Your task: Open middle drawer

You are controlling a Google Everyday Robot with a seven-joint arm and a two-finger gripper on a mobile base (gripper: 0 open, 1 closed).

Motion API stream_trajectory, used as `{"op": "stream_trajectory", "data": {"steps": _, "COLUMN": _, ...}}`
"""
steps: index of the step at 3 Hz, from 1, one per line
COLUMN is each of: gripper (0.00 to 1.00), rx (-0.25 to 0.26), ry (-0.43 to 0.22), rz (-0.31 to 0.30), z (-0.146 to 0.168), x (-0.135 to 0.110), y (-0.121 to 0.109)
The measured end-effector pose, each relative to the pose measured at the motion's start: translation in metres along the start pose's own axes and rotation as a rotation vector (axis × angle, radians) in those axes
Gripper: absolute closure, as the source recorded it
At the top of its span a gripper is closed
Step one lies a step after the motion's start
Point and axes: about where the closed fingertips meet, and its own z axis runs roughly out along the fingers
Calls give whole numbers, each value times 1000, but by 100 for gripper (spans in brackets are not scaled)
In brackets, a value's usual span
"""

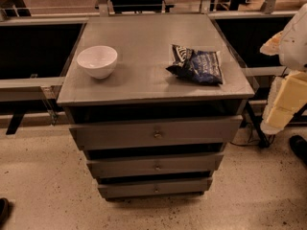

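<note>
A grey counter [144, 51] with three drawers stands on a speckled floor [43, 186]. The middle drawer [192, 165] sits between the big top drawer [110, 135] and the small bottom drawer [124, 189]. It has a little round knob [157, 166] on its front. On top, a white bowl [97, 60] is on the left. A dark blue snack bag [197, 64] is on the right. The hand [287, 100] is at the right edge, beside the counter and away from the drawers. I cannot tell if it is spread or pressed together.

High frontal view (close) onto the cabinet [144, 42]; claw [287, 98] at right.
</note>
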Motion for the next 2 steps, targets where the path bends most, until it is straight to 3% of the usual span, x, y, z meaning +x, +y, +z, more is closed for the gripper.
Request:
{"op": "stream_trajectory", "data": {"steps": 1, "gripper": 0, "rx": 0, "ry": 0, "rz": 0, "z": 0, "x": 0, "y": 0}}
{"op": "stream_trajectory", "data": {"steps": 2, "gripper": 0, "rx": 1, "ry": 26, "rz": 0, "z": 23, "x": -2, "y": 2}}
